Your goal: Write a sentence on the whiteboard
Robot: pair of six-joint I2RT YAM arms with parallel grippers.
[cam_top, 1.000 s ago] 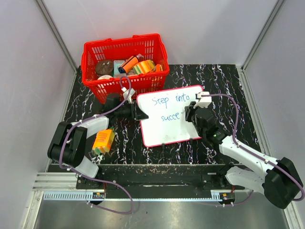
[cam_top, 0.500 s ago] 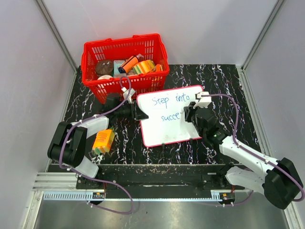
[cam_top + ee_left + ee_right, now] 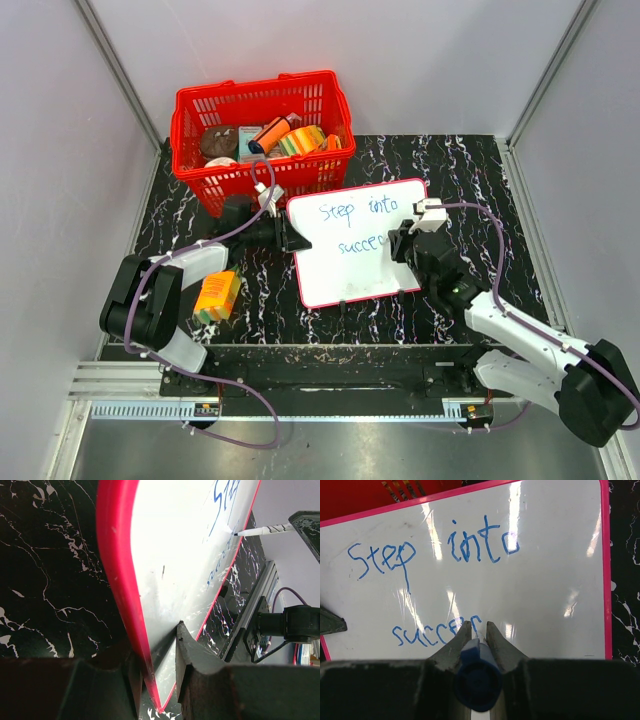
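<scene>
Whiteboard (image 3: 350, 280) was tilted up off the tabletop (image 3: 470, 180), centre of the top view, just below the red basket (image 3: 300, 172). Its left edge was pinched by the left hand (image 3: 157, 635), one finger on each face at the red frame. A blue marker (image 3: 477, 677) was clenched in the right hand (image 3: 479, 627), tip set on the board at the end of the lower line. Sentence (image 3: 465, 550) was read as "Step into" above and "succe" below, so it was judged unfinished. Key relation: the writing line ran left to right in the right wrist view, and bare board was left to the right of the tip, up to the frame. Next strokes were judged to go rightward.
</scene>
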